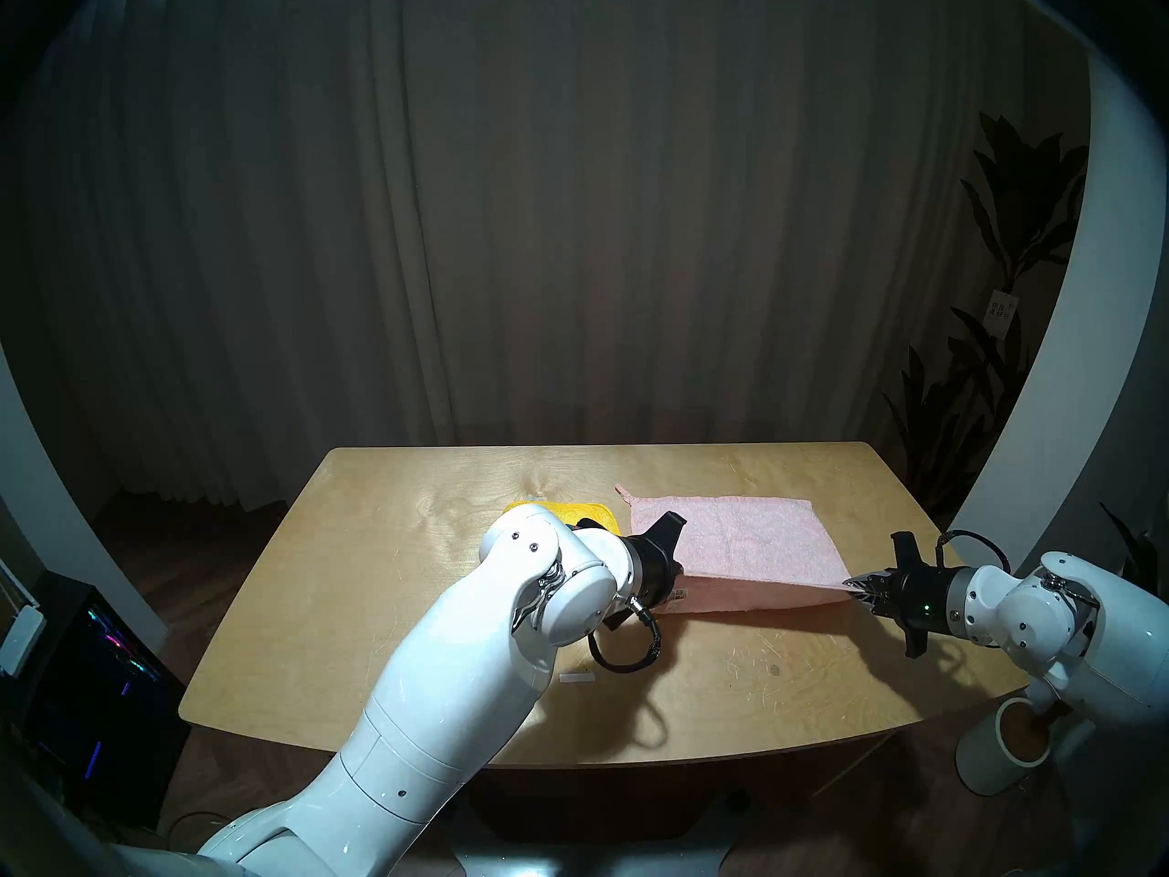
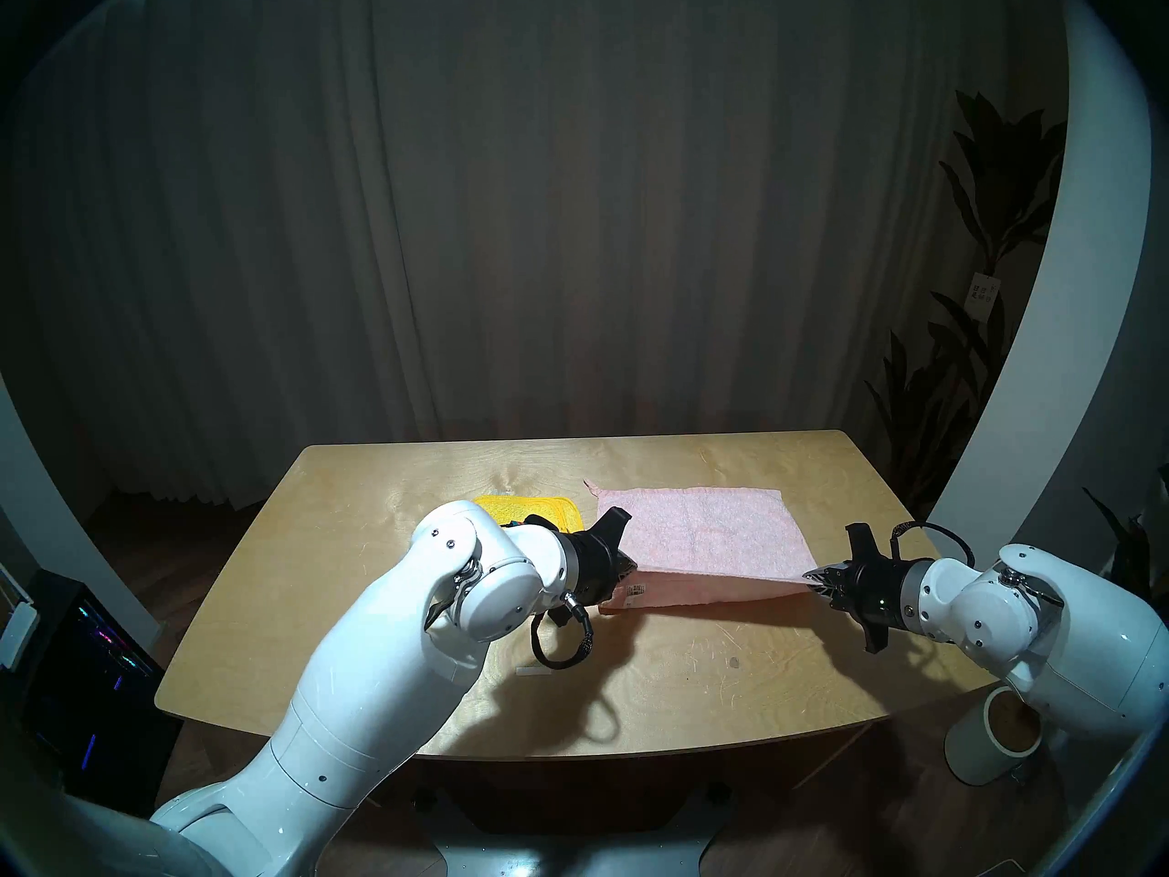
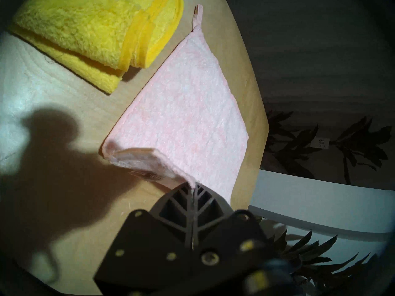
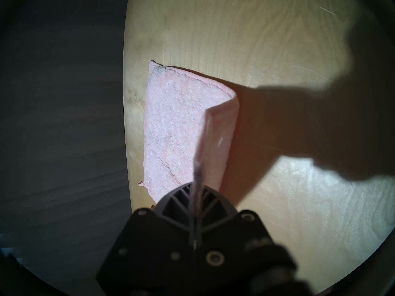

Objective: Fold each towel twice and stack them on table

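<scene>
My left pincer is clamped on one near corner of the pink towel, my right pincer on the other near corner, both sets of fingers pressed together with only cloth between them. The edge strung between the two pincers is lifted off the surface and runs nearly straight; below it a strip of towel hangs down to the wood. Ahead of both pincers the rest of the towel lies flat, its far edge close to the surface's far rim, a small loop sticking out at the far corner on my left pincer's side. A printed label shows on the hanging part just under my left pincer.

The yellow towel lies folded just beyond and outboard of my left pincer, near the pink towel's side edge but apart from it, a narrow strip of bare wood between.

Behind both pincers the wood is bare, save a white tape strip. Ahead of my right pincer, the towel's side edge runs toward the surface's far rim.
</scene>
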